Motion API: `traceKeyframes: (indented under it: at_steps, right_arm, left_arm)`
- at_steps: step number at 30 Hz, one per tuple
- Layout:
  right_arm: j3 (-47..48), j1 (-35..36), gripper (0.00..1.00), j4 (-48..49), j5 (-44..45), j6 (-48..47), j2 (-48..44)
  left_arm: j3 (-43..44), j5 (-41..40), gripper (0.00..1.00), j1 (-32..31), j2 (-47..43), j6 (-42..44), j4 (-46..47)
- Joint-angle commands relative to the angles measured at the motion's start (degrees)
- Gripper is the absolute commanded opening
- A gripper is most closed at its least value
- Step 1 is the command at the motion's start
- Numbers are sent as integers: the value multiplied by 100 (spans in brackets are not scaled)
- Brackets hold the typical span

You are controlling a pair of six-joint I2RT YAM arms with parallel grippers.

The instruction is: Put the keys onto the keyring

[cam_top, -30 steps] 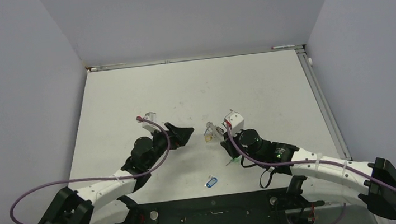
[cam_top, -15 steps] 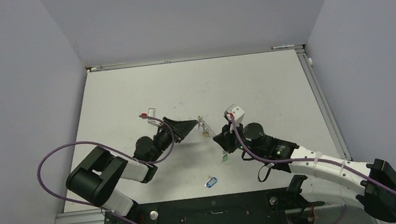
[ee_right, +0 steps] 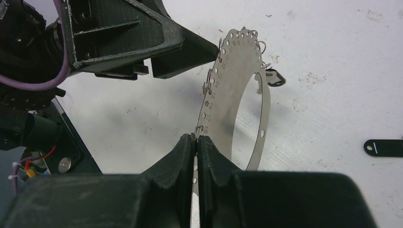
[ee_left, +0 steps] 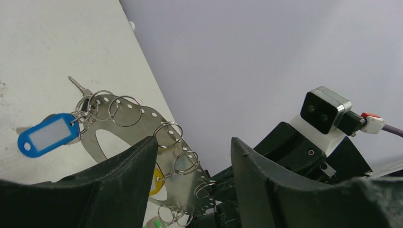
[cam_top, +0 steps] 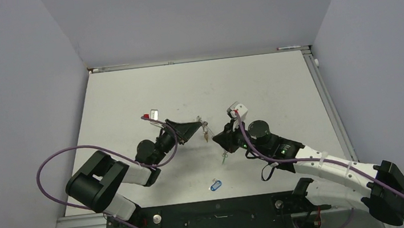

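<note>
Right claw (cam_top: 217, 137) and left claw (cam_top: 194, 127), top view: tips converge on the keyring (cam_top: 206, 131), detail too small to read; blue-tagged key (cam_top: 215, 186) lies well apart on the table (cam_top: 128, 93). Left wrist: left jaws parted; one finger hides part of the flat, perforated steel band; thin split rings (ee_left: 124, 110) hang along it. Right wrist: pads (ee_right: 183, 152) clamped on the band's edge.
</note>
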Motion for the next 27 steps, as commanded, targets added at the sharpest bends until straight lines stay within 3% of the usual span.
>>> traceKeyframes:
  at_steps: [1, 19, 27]
  right_arm:
    - [364, -11, 5, 539, -93, 7, -170]
    - [469, -7, 5, 452, -169, 27, -327]
    - [392, 6, 5, 472, -203, 64, -293]
  left_arm:
    - [163, 181, 54, -64, -46, 22, 901]
    - [192, 215, 53, -133, -8, 52, 901]
    - [127, 127, 37, -151, -187, 171, 901]
